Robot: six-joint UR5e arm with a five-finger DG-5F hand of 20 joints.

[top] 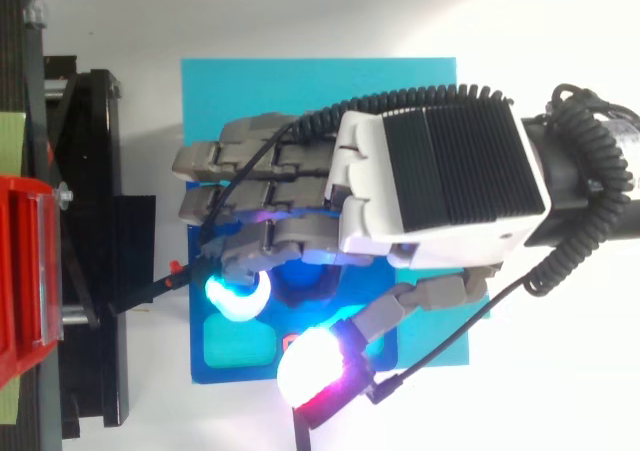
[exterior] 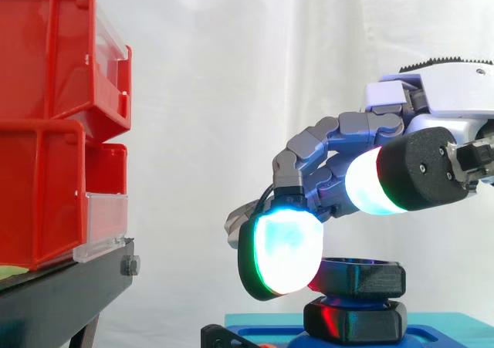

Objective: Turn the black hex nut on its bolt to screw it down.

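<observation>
Hand (top: 440, 171) low over black nut (exterior: 361, 277) on blue surface (top: 330, 86); it is not gripping nut.

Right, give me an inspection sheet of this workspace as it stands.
surface: cyan board with a blue plate lying on it.
job's things: black hex nut sitting above a second black hex piece on the plate; the bolt itself is hidden.
clutter: nothing seen.
hand: hand over the nut; it is not gripping it.
cables: black cables along the hand.
surroundings: red bins stacked on a black stand to the left in the side view; white curtain behind.
</observation>
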